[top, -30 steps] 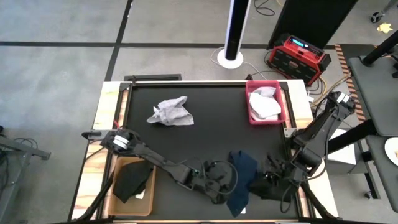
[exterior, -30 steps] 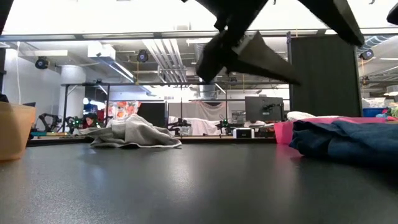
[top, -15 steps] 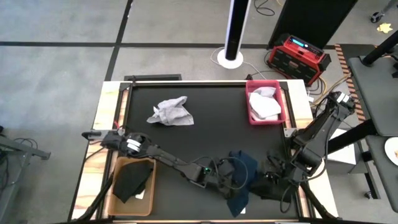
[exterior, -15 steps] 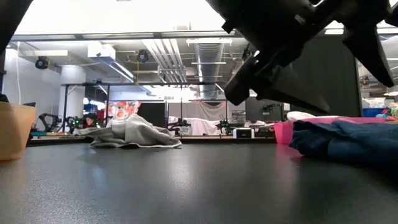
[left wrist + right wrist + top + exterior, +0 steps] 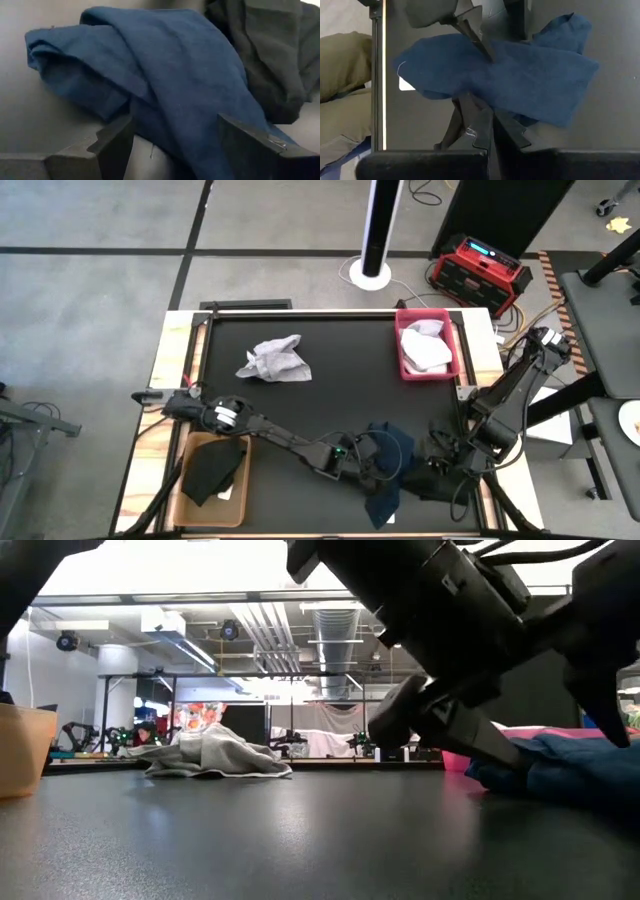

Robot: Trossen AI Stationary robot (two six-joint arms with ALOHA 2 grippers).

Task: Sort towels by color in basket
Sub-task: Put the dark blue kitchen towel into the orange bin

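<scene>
Straddling one navy towel (image 5: 388, 470): left hand (image 5: 375, 463)

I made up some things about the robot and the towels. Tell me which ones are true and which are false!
1. The left gripper is open around the navy blue towel. True.
2. The pink basket has a black towel in it. False: it holds a white towel.
3. A grey towel lies crumpled on the black table. True.
4. The tan basket holds a black towel. True.
5. The right gripper is wide open. False: it is shut.
</scene>
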